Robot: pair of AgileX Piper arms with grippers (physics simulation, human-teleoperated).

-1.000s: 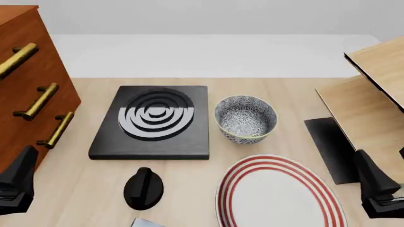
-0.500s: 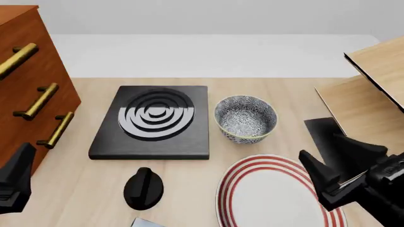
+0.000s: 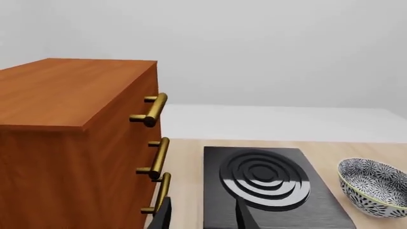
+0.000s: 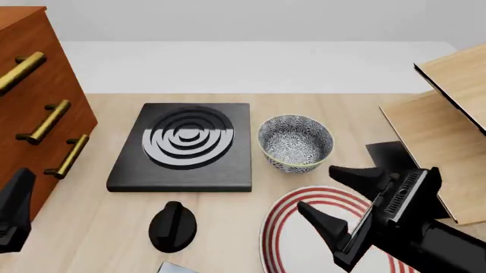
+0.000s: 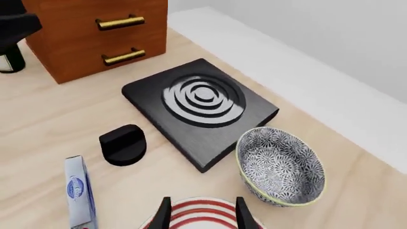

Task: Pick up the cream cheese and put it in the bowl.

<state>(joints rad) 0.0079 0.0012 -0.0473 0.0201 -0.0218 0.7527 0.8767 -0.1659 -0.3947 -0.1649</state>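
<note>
Since half a second ago our right gripper (image 4: 343,196) has swung in over the striped plate (image 4: 304,199), jaws wide apart and empty. Our left gripper (image 4: 13,210) sits at 8 o'clock, cut off; we cannot tell its opening. The cream cheese (image 5: 80,196) lies at 6 o'clock, a mere corner in the front view. The bowl (image 4: 295,143) stands at 12 o'clock of the plate.

Blue-grey floral bowl (image 4: 295,143), pale grey-blue cream cheese (image 5: 79,196), red-striped white plate (image 4: 283,233), black end effectors.
</note>
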